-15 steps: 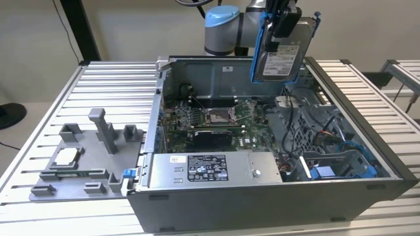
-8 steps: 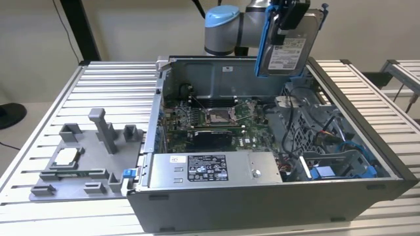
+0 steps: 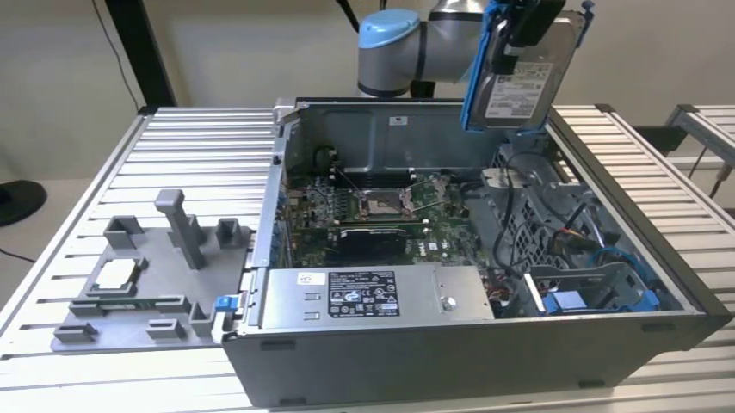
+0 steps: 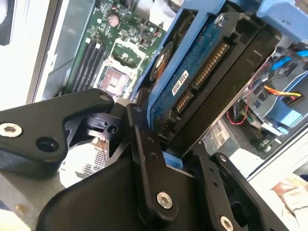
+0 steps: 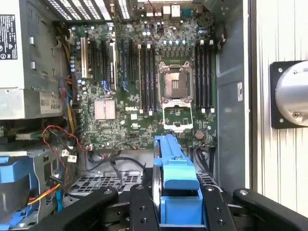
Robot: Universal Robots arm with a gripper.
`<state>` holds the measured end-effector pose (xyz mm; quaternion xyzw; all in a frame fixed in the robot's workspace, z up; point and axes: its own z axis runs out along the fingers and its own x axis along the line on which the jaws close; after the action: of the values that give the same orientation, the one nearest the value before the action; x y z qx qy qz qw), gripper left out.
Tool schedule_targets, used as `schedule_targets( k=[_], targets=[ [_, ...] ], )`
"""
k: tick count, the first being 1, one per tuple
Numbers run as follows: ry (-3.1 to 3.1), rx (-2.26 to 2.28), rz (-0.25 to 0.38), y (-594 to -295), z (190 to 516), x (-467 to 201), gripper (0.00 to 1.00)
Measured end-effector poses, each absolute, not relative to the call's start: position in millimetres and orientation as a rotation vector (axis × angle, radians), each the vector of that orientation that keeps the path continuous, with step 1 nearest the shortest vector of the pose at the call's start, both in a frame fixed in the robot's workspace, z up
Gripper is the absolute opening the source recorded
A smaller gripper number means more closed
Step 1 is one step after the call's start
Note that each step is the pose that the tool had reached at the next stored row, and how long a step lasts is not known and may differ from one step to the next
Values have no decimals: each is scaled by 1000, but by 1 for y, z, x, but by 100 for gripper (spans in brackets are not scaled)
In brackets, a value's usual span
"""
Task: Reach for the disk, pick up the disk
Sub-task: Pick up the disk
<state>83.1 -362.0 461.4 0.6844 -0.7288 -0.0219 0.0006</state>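
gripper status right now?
Gripper: shut on the disk, holding it upright in the air above the open computer case.

You have an open computer case (image 3: pixel 483 344) lying on its side on a slatted metal table (image 3: pixel 184 155). Its motherboard (image 3: pixel 379 206) faces up, with the empty processor socket (image 5: pixel 174 83) near the board's centre. At 6 o'clock from the board sits the grey power supply box (image 3: pixel 367 294), sticker up. At 3 o'clock from that box, note a blue drive bay (image 3: pixel 591 297) with loose cabling. At 9 o'clock from the case stands a grey fixture tray (image 3: pixel 138 284); a small silver chip (image 3: pixel 119 274) rests on it.
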Motion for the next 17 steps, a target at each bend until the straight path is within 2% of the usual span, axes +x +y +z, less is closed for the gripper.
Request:
schedule_targets(
  k=[17],
  targets=[
    [-2287, 2146, -74, -367, 461, 93, 0]
  ],
)
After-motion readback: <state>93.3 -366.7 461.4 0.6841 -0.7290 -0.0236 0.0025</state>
